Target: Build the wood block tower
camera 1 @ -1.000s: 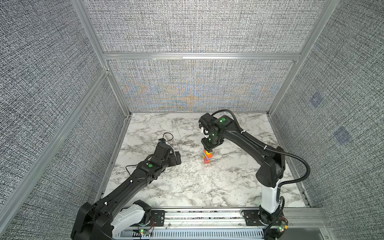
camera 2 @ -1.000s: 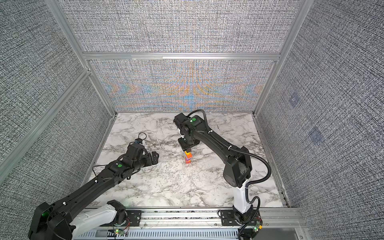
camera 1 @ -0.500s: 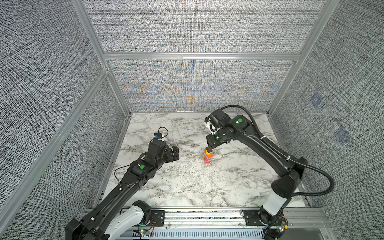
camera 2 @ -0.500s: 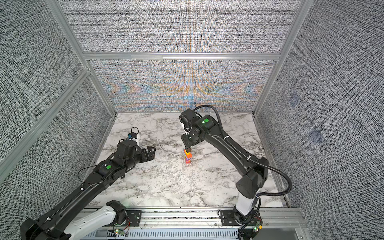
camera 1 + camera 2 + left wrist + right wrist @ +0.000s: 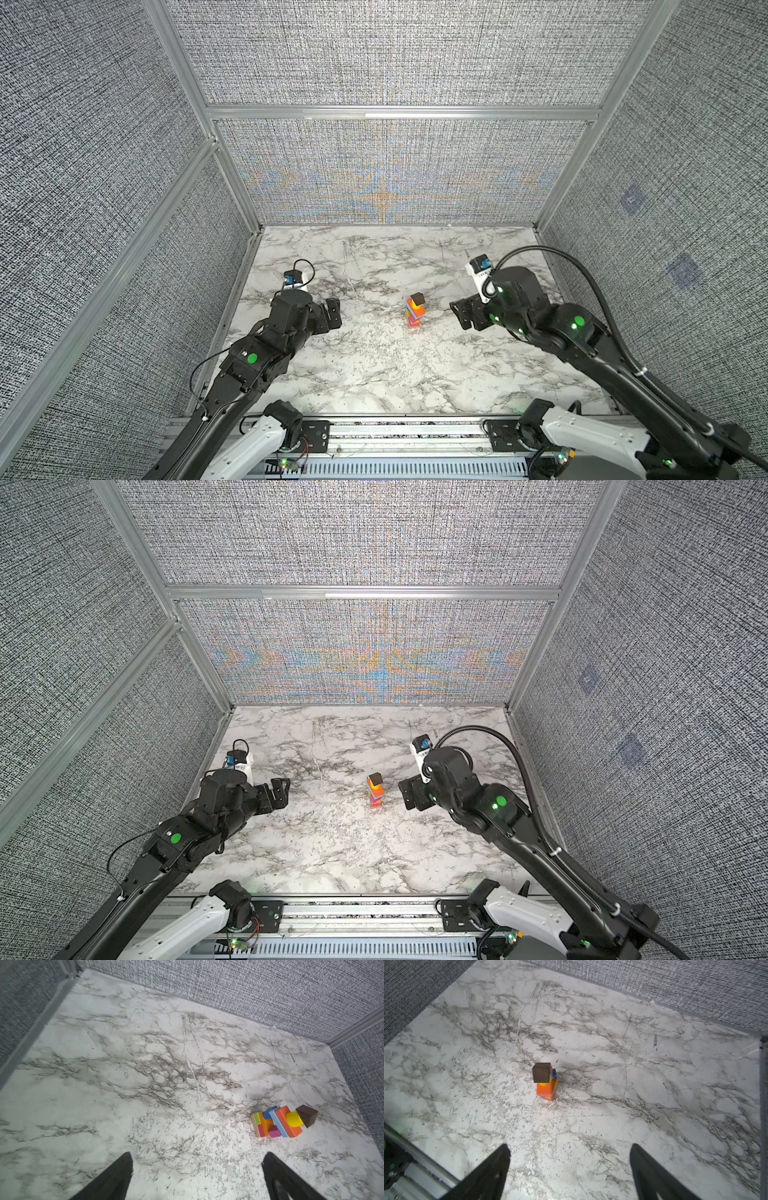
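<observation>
Multicoloured wood-block tower [image 5: 415, 312], capped by a dark brown block [image 5: 417, 297], stands between the left gripper [image 5: 333, 316] and right gripper [image 5: 461, 318], both empty with jaws spread wide, and each should back straight away from it.

Marble-veined bench [image 5: 374, 374] with faint sheen, matt painted wood blocks [image 5: 291, 1124], rough woven grey wall cloth [image 5: 374, 62], brushed metal rails [image 5: 399, 112]

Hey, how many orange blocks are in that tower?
2. An orange slab sits just under the yellow cylinder near the top; a second orange block sits lower, beside the magenta piece. Others may be hidden.
</observation>
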`<state>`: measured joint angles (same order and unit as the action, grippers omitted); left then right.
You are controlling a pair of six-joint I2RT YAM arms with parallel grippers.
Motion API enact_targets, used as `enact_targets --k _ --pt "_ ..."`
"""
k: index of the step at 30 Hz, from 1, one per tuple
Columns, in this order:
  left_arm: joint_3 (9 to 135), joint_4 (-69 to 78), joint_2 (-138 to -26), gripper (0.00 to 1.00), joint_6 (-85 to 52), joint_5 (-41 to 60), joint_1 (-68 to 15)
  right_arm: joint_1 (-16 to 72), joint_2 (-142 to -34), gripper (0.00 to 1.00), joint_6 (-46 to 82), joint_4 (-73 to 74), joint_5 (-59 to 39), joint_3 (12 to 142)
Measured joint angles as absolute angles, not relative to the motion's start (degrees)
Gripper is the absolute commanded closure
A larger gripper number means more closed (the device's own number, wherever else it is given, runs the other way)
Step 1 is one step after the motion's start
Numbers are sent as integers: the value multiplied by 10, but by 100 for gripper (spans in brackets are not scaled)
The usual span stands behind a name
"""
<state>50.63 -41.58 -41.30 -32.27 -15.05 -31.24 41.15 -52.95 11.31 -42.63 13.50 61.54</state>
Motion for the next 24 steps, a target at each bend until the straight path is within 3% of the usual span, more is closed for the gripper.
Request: enact_targets --k 8,14,19,24 --pt "390 -370 -318 1 -300 -187 -312 411 -390 1 121 -279 233 376" --pt "305 -277 -332 1 -297 -207 -310 410 -377 1 102 -153 306 288" --pt "321 -198 -449 1 -295 -235 -284 398 -432 1 49 -37 354 245" --pt "423 -172 -672 1 -302 -256 -232 352 -538 1 8 87 375 221"
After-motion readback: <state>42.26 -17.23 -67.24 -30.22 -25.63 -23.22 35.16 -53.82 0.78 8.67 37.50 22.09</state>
